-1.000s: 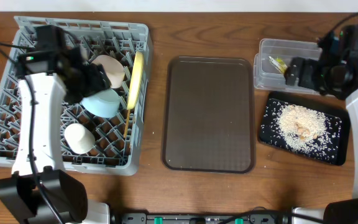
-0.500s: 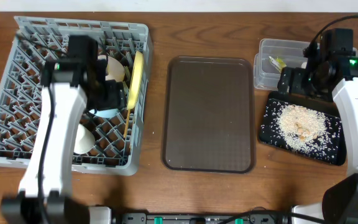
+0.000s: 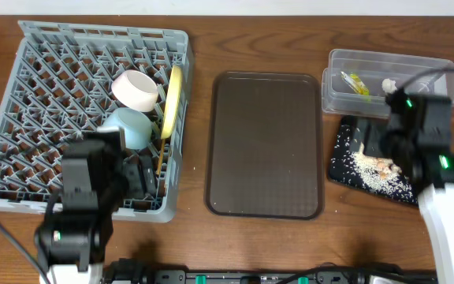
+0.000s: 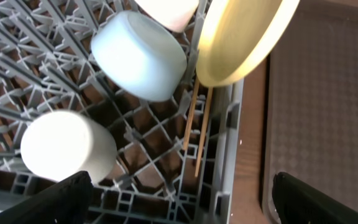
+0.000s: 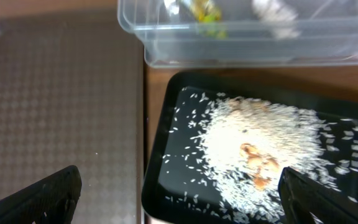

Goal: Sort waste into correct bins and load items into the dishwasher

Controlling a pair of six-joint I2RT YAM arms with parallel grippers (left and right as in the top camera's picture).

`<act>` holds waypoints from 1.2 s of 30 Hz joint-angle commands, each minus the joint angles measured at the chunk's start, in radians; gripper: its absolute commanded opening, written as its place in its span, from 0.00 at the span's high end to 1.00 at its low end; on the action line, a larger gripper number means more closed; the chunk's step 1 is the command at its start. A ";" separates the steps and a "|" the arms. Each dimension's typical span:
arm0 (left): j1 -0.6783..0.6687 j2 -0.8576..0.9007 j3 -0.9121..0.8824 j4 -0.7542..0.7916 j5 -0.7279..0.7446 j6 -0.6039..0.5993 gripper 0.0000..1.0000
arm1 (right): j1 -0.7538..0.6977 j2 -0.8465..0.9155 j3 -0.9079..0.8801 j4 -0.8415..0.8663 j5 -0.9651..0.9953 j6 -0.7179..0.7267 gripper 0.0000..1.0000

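The grey dishwasher rack holds a pale yellow plate on edge, a light blue bowl, a cream-white bowl and chopsticks. In the left wrist view the plate, blue bowl, chopsticks and an upturned white bowl lie ahead of my left gripper, which is open and empty above the rack's front right corner. My right gripper is open and empty over the black tray of rice scraps. The clear tub holds the wrapper and paper scrap.
A large dark brown serving tray lies between the rack and the bins, with nothing on it. Brown tabletop shows round all of it. The left arm covers the rack's front right part; the right arm covers part of the black tray.
My left arm has drawn back from the bowls to the rack's front edge, its jaws spreading wider. My right arm has moved from the clear tub toward the front, over the black tray.
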 commanded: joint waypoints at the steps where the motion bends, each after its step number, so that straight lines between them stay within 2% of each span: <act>1: 0.000 -0.065 -0.037 0.006 0.003 -0.015 0.06 | 0.004 -0.139 -0.051 -0.023 0.047 0.008 0.01; 6: 0.000 -0.070 -0.037 0.002 0.003 -0.015 0.05 | 0.004 -0.228 -0.054 -0.113 0.047 0.008 0.01; 13: 0.000 -0.069 -0.037 0.002 0.003 -0.015 0.05 | 0.004 -0.245 -0.054 -0.181 0.047 0.008 0.01; 27: 0.000 -0.069 -0.037 0.003 0.003 -0.015 0.04 | 0.005 -0.246 -0.054 -0.183 0.047 0.008 0.01; 32: 0.000 -0.069 -0.037 0.002 0.003 -0.015 0.04 | 0.005 -0.287 -0.059 -0.149 0.050 -0.035 0.01; 36: 0.000 -0.069 -0.037 0.002 0.003 -0.015 0.04 | 0.010 -0.404 -0.146 0.013 0.050 -0.064 0.01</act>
